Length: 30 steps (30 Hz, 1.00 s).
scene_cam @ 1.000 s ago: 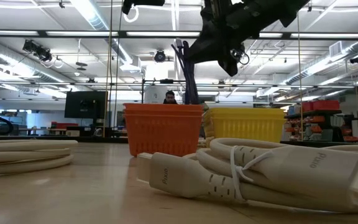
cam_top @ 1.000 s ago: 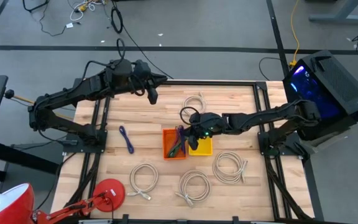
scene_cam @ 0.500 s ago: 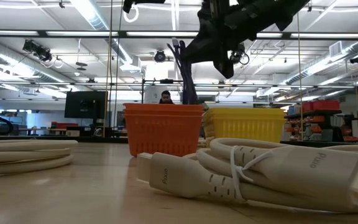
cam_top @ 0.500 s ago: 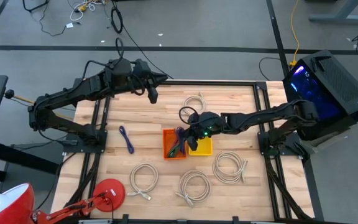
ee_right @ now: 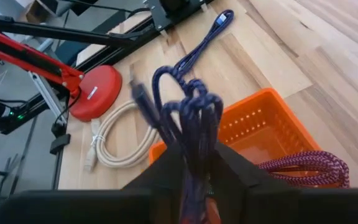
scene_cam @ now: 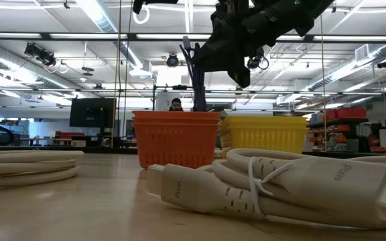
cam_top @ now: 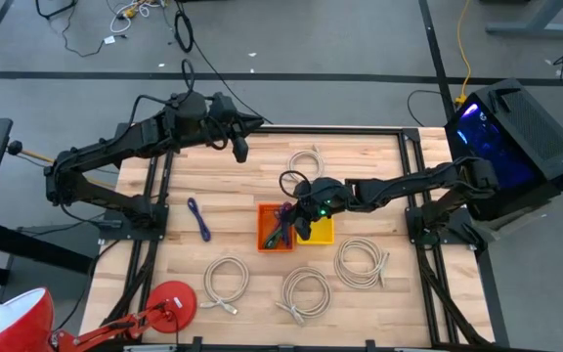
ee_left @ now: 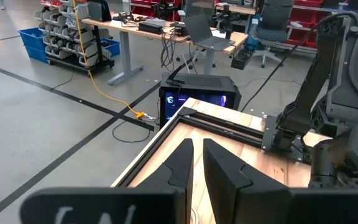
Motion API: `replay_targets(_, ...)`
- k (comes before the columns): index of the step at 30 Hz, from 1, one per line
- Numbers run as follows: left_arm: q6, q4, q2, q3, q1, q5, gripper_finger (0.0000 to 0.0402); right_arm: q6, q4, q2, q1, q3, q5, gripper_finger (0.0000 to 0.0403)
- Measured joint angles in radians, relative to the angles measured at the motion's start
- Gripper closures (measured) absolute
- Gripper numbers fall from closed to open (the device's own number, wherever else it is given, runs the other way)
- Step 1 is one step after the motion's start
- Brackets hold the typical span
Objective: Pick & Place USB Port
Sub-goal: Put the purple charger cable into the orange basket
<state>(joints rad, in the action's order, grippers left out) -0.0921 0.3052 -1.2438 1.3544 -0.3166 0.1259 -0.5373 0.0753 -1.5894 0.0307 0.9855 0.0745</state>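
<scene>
- So the right gripper (cam_top: 295, 223) hangs over the orange bin (cam_top: 274, 227), with the purple cable (ee_right: 191, 118) bunched between its jaws. From the wrist view it looks pinched, though the grip may be loosening.
- Drop it from low and centred over the bin; the loops spring wide and a tail could flop over the rim.
- Other cables are already inside, so aim beside them.
- Left gripper (cam_top: 240, 147) waits at the counter's far edge, jaws nearly shut on nothing.

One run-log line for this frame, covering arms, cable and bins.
right gripper: holds bundled purple USB cable over orange plastic basket | left gripper: parked, table's far edge | yellow basket: beside orange
</scene>
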Motion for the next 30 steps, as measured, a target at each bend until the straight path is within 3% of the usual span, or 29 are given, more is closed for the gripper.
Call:
replay_targets(9, -0.001, -0.001, 0.0, 0.0, 0.0, 0.0, 0.0362, -0.003, -0.001, 0.0, -0.004, 0.0, 0.017, 0.0285)
replay_targets(30, -0.001, -0.001, 0.0, 0.0, 0.0, 0.0, 0.0362, 0.047, 0.019, 0.001, -0.093, 0.0, 0.06, 0.0282)
